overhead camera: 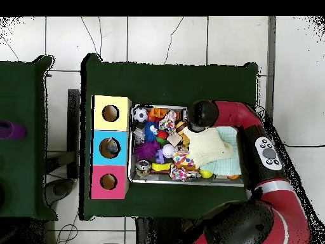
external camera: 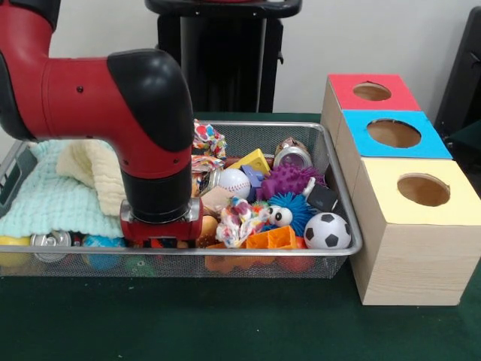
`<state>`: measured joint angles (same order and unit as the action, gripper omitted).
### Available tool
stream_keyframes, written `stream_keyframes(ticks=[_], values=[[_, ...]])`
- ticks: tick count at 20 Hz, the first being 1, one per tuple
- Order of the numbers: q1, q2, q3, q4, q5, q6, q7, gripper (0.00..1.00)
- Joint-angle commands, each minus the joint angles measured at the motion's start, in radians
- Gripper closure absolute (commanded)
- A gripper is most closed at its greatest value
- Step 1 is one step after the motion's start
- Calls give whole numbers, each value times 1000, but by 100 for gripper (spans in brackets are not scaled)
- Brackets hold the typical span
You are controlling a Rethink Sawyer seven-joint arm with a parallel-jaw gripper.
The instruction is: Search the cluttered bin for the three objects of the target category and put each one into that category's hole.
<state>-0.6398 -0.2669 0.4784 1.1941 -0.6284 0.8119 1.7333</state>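
A dark green tabletop (external camera: 225, 331) carries everything and, seen from overhead, sits on a floor of pale tiles (overhead camera: 159, 38). A second green-covered surface (overhead camera: 22, 127) stands beside it across a narrow gap, with a purple object (overhead camera: 9, 131) at its edge. In the front view a black stand (external camera: 222, 60) rises behind the tabletop before a plain light wall (external camera: 376, 37), and a dark shape (external camera: 466, 75) shows at the right edge.

Even, soft indoor light, faint shadows under the wire bin (external camera: 340, 197), mild glare on the red arm (external camera: 75, 94).
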Motion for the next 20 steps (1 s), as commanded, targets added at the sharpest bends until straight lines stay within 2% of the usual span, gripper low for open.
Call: stream_keyframes(ticks=[1, 7, 10, 20], values=[[13, 43, 54, -18, -28, 82, -299, 0], [4, 70, 50, -22, -23, 78, -288, 0], [-20, 58, 54, 7, -12, 82, -299, 0], [-38, -169, 36, 183, 45, 176, -257, 0]])
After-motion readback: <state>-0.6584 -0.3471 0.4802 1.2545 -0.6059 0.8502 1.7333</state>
